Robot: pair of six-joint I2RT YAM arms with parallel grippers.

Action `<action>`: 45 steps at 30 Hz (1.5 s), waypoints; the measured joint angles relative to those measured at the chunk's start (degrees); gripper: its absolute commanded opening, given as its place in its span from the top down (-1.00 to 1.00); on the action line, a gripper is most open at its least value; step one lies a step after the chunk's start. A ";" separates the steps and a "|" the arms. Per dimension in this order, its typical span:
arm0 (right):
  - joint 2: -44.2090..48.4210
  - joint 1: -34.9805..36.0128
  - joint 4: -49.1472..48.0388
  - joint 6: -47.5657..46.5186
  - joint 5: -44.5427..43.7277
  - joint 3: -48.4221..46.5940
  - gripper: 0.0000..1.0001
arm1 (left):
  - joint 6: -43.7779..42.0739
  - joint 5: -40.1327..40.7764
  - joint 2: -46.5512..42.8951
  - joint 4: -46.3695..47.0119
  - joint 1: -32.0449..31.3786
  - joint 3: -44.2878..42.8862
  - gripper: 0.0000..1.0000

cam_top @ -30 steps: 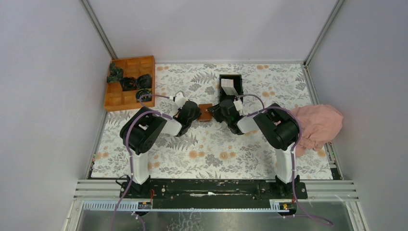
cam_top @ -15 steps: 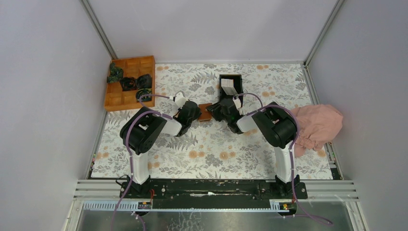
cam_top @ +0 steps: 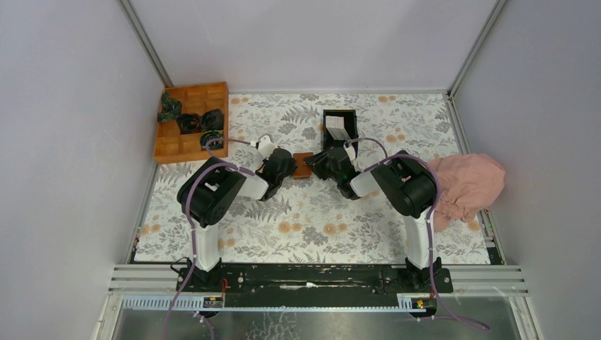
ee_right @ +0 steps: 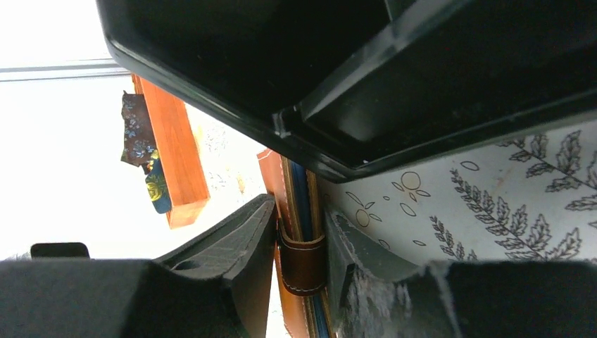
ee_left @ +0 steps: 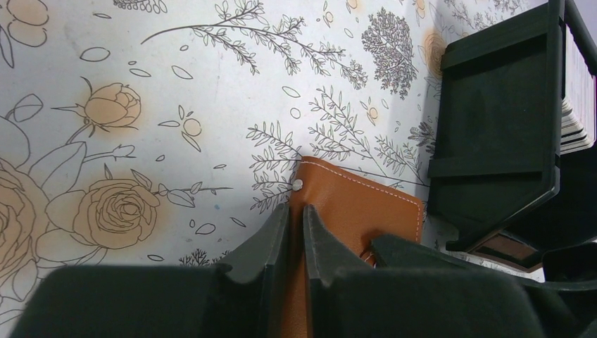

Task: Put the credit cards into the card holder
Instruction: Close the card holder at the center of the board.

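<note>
The reddish-brown card holder lies on the floral mat between my two grippers. My left gripper is shut on its left edge; in the left wrist view the brown leather runs between the nearly closed fingers. My right gripper grips its right edge; in the right wrist view the fingers clamp the folded holder at its strap. The pale credit cards stand stacked in a black box just behind, and their edges show in the left wrist view.
An orange wooden compartment tray with dark items sits at the back left. A pink cloth lies at the right edge of the mat. The black box stands right beside the card holder.
My right gripper has shifted slightly left and back against the card holder. The left arm and the holder have barely moved.
</note>
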State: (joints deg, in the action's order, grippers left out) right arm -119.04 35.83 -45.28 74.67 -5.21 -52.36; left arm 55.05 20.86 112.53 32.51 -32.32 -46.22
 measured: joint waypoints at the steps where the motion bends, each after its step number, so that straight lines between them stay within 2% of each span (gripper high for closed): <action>1: 0.00 -0.02 -0.44 0.02 0.07 0.28 0.30 | -0.07 0.02 0.02 0.00 -0.02 -0.02 1.00; 10: 0.00 -0.20 -3.28 0.63 0.35 2.10 0.32 | -0.39 -0.11 0.11 -0.02 -0.33 -0.17 1.00; 33: -0.09 -1.07 -11.39 4.72 4.50 7.34 0.11 | -0.37 -0.13 0.20 0.02 -0.59 -0.22 1.00; 45: -0.72 -2.25 -14.19 6.40 5.33 8.35 0.10 | -0.37 -0.11 0.42 0.33 -0.59 -0.28 1.00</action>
State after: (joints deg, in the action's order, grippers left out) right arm -119.77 33.58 -59.46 81.08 0.12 -44.01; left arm 54.68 20.75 112.95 32.84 -32.91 -46.50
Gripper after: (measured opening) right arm 0.448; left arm 0.153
